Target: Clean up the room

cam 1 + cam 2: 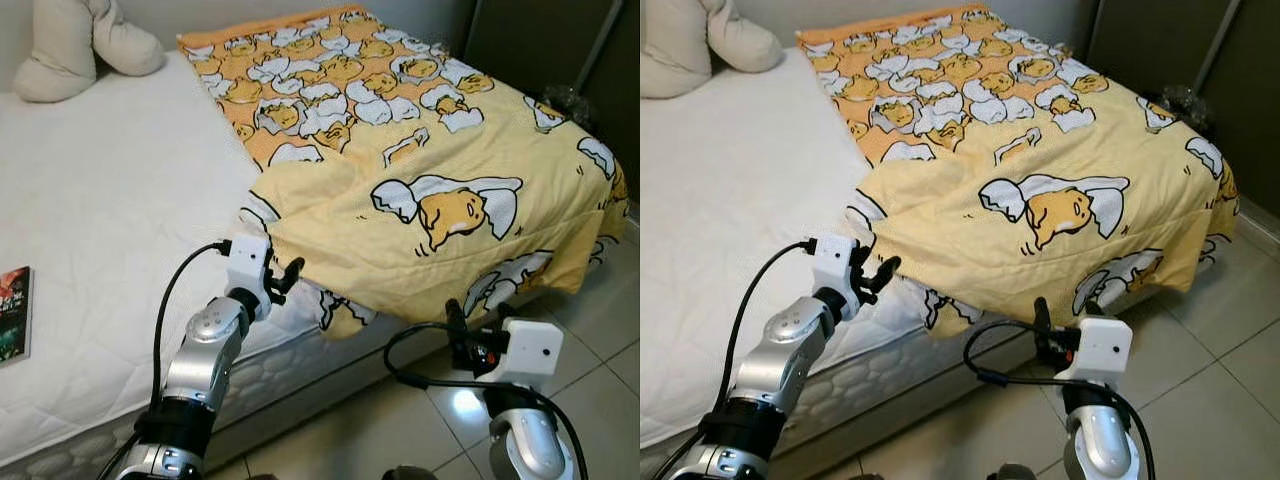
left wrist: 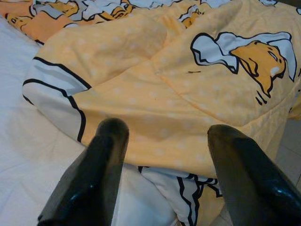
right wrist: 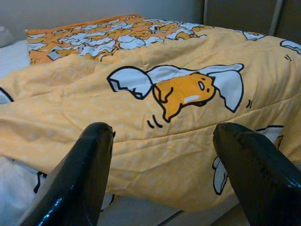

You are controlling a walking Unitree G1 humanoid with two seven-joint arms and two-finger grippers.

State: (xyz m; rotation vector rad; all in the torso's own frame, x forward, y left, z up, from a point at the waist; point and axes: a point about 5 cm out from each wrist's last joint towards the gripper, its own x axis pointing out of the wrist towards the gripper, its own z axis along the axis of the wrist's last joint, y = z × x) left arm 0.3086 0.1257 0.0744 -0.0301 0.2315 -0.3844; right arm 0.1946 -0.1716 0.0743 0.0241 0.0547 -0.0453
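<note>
Bed: white mattress with quilted side panel, bare across its left part. Cream stuffed toy or pillow lay at the head, by the pale wall; its exact form could not be told. A book or magazine with dark cover lay flat on the mattress at the left edge, cut off by the frame. Floor was pale glossy tile, catching a light reflection. Dark wardrobe or door panel stood at upper right. A small dark crumpled object sat beside it, indistinct.
</note>
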